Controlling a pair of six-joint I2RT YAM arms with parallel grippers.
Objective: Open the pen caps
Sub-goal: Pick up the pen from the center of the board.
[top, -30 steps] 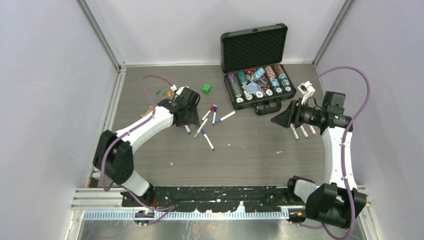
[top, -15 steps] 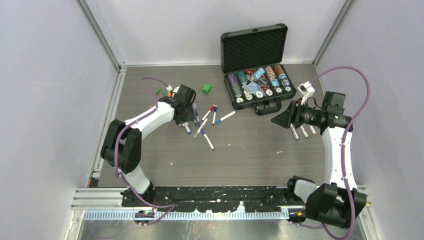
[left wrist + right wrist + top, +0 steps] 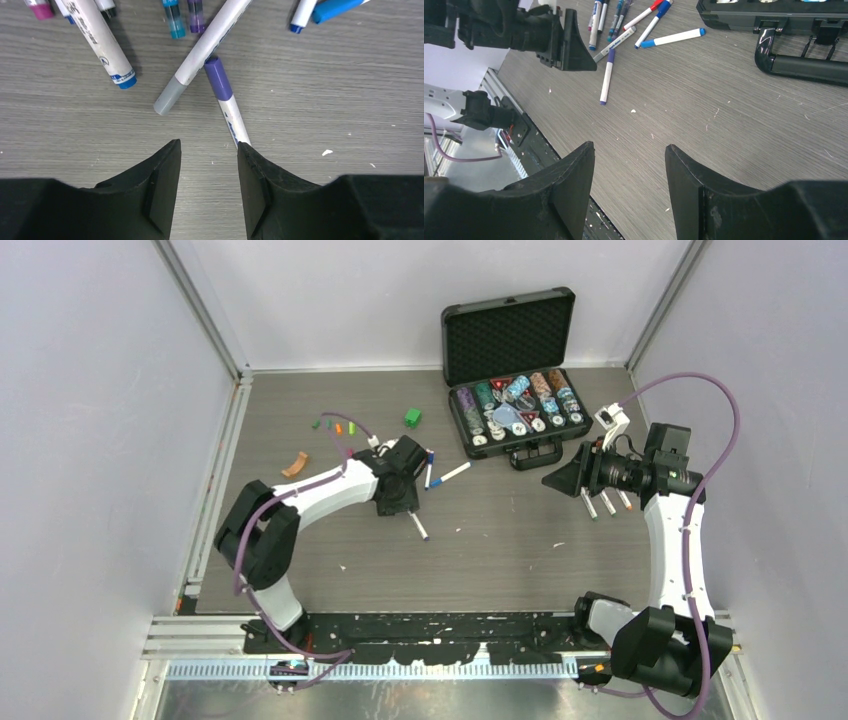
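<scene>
Several pens (image 3: 440, 475) lie in a loose cluster at the table's middle, most hidden under my left arm in the top view. My left gripper (image 3: 403, 502) hangs low over them, open, nothing between its fingers (image 3: 209, 150). Just ahead of it lies a white pen with a purple cap (image 3: 218, 77); its barrel runs under the right finger. A grey-ended pen (image 3: 200, 50) crosses above it. A few loose pen caps (image 3: 338, 427) sit at the back left. My right gripper (image 3: 562, 478) stands open and empty (image 3: 630, 150) at the right, with three pens (image 3: 606, 502) lying below it.
An open black case (image 3: 515, 430) of poker chips stands at the back right, its handle (image 3: 799, 62) towards my right gripper. A small green cube (image 3: 412, 417) and an orange curved piece (image 3: 294, 464) lie at the back left.
My left arm swung right and nearer, from beside the loose caps to over the pen cluster, its jaws narrowing a little. The right arm has not moved.
</scene>
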